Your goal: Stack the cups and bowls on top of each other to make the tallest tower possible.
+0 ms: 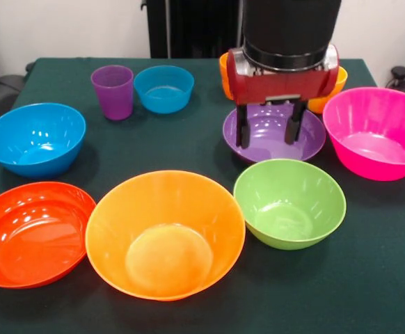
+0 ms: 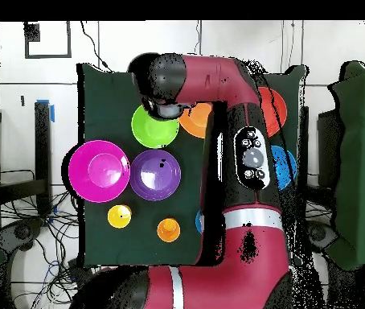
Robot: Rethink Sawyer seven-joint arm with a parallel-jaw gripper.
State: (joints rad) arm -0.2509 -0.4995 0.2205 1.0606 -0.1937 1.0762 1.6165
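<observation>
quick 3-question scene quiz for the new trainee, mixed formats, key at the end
1. True or false: the gripper hangs over the green bowl with its fingers spread apart.
2. Which bowl sits directly in front of the purple bowl in the front view? A) green bowl B) large pink bowl C) small blue bowl
3. Fill in: the purple cup stands upright beside the small ____ bowl.

Key: 1 true; 2 A; 3 blue.

Dark green tabletop holds scattered bowls from 9 to 3 o'clock, purple cup at 11.
</observation>
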